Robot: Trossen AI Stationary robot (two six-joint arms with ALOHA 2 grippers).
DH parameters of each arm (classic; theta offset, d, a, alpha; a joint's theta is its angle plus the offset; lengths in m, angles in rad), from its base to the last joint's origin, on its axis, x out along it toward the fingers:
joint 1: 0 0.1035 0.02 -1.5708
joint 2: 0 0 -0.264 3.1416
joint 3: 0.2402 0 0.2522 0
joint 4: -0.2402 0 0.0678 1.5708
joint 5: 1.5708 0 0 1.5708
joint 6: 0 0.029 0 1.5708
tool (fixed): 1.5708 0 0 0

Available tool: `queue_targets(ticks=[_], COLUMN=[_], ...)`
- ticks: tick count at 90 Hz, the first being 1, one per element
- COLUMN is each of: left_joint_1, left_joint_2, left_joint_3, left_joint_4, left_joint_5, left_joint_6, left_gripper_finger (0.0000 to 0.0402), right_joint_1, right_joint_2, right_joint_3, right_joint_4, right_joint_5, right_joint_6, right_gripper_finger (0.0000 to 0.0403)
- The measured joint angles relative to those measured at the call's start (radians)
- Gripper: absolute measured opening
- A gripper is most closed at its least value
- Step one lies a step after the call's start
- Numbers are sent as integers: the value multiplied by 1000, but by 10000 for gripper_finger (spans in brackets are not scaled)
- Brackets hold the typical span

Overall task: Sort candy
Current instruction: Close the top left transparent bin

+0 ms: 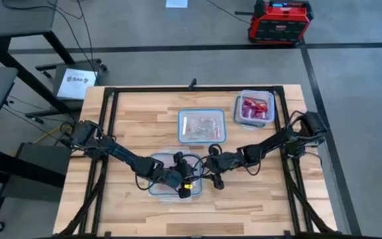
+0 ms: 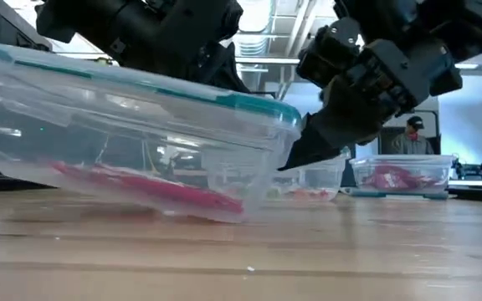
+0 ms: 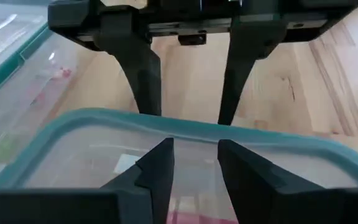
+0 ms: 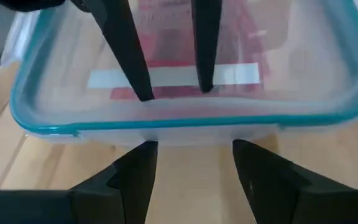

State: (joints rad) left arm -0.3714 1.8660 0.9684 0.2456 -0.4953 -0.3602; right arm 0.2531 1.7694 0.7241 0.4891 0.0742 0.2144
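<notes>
- Left end effector (image 1: 180, 178) at the front middle of the tabletop (image 1: 131, 113), over the nearest clear container (image 1: 156, 188).
- Left wrist view: its fingers (image 3: 157, 171) sit side by side along the container's teal rim (image 3: 92, 119), a gap between them; whether they actually clamp the wall, cannot tell.
- Low view: this container (image 2: 132, 134) is tilted, the side toward the left arm lifted off the wood, the other side down.
- Red candy (image 2: 153, 188) lies along the low side of the tilted container; also seen as red packets (image 4: 179, 25) through the wall in the right wrist view.
- Right end effector (image 1: 215, 176) just beside that container, on the right-arm side, low over the tabletop.
- Right wrist view: its fingers (image 4: 129, 171) spread apart, released, holding nothing, just short of the rim (image 4: 185, 121).
- Middle container (image 1: 201, 126) sits behind the end effectors, with pale contents.
- Back container (image 1: 254, 109) holds a pile of red candy (image 1: 253, 108).
- Person (image 2: 414, 134) in the room background, low view.
- Red case (image 1: 279, 21) on the floor beyond the tabletop.
</notes>
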Motion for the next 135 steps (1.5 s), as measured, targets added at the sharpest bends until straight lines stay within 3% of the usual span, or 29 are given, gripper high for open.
queue_targets(ticks=[19,41,63,75,86,95,105,118,127,135], left_joint_1=[4,3,6,5,4,-5,-47,-138,-177,-193], left_joint_2=[24,34,-20,-85,-170,-233,-294,-347,-347,-337], left_joint_3=[0,2,10,79,203,300,319,245,169,110], left_joint_4=[44,64,33,-123,-443,-730,-1000,-1251,-1248,-1164], left_joint_5=[-2,17,34,36,32,20,-52,-162,-155,-89], left_joint_6=[7,11,31,50,12,-84,-227,-516,-663,-734], left_gripper_finger=[118,118,118,118,118,118,118,118,118,118], right_joint_1=[7,7,-22,-35,-18,9,24,19,19,19], right_joint_2=[22,-51,-246,-373,-439,-379,-238,-59,18,51], right_joint_3=[20,22,42,56,60,60,65,134,194,233], right_joint_4=[17,-110,-514,-648,-422,-141,77,44,-26,-146], right_joint_5=[1,1,16,15,10,6,1,1,1,1], right_joint_6=[-6,-62,-135,-140,-108,-90,-60,-33,-35,-73], right_gripper_finger=[202,202,202,202,202,202,202,202,202,202])
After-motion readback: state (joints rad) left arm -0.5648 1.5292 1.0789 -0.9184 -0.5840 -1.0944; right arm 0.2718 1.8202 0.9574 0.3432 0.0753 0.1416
